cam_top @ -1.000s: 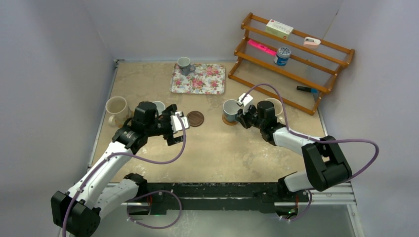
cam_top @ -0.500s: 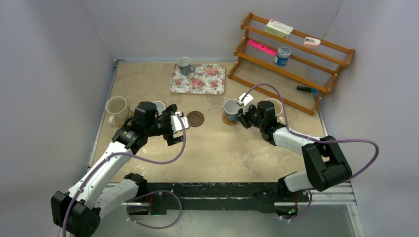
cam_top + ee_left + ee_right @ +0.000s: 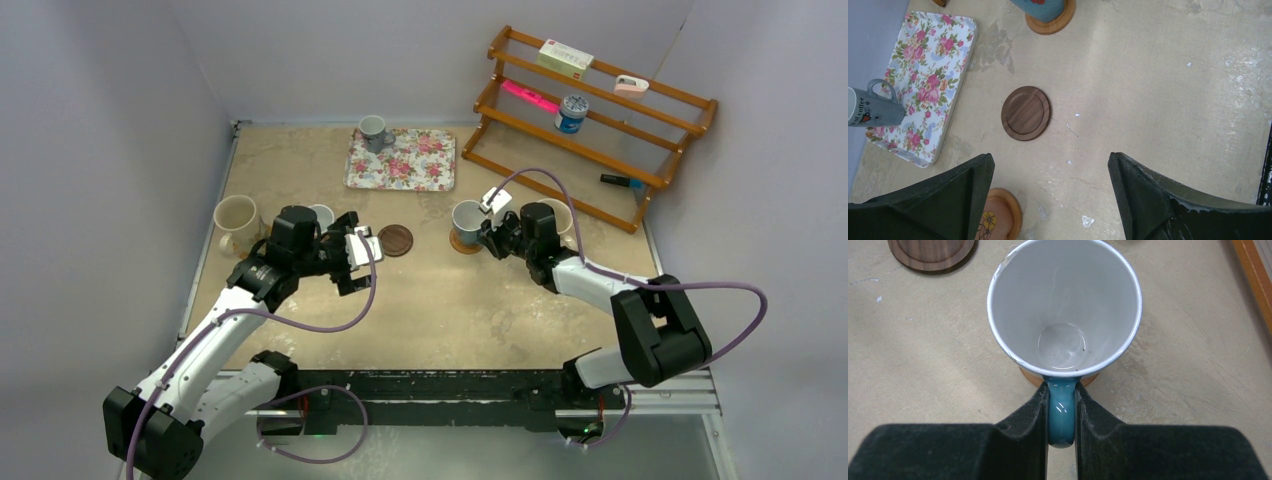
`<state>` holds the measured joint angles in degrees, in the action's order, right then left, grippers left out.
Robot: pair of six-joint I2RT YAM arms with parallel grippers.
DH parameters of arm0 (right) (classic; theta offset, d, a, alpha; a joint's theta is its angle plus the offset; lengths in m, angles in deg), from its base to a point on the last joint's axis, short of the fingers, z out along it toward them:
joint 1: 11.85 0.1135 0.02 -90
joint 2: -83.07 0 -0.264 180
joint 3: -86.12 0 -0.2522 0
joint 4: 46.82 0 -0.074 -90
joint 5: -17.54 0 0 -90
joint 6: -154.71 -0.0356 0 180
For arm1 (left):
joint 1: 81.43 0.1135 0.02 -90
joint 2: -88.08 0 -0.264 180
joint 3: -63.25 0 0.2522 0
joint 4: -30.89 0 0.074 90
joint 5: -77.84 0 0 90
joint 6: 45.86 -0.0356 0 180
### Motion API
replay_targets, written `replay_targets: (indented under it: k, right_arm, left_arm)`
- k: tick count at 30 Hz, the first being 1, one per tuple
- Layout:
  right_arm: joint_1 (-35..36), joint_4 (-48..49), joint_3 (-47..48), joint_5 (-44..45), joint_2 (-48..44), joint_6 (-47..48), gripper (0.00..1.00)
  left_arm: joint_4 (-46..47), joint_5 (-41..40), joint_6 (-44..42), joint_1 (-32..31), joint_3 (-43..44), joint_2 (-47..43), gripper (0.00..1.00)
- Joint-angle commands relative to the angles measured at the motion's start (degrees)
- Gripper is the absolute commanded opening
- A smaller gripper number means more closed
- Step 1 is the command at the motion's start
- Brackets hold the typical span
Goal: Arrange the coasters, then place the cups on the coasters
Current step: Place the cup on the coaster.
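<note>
Mug grip up close.
We see the right claw pinching the mug by its handle; the left claw is spread.

Right gripper clamped on the teal handle of the light blue mug, one black finger on each side. Mug upright, white inside, empty. It sits on an orange-tan coaster, only slivers showing under the base. Dark wooden coaster lies well apart at upper left, cut by the frame. Tan tabletop; an orange wooden edge at upper right.
</note>
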<state>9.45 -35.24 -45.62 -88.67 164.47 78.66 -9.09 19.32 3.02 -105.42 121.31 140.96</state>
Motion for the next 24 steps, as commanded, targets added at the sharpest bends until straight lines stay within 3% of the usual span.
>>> replay_targets:
  k: [1, 24]
  right_arm:
    - [-0.24, 0.99, 2.68, -1.11, 0.21, 0.88, 0.02]
    - [-0.17, -0.73, 3.29, -1.20, 0.18, 1.78, 0.15]
  left_arm:
    - [0.29, 1.86, -0.55, 0.52, 0.44, -0.25, 0.90]
    - [0.11, 1.91, -0.63, 0.52, 0.44, -0.51, 0.90]
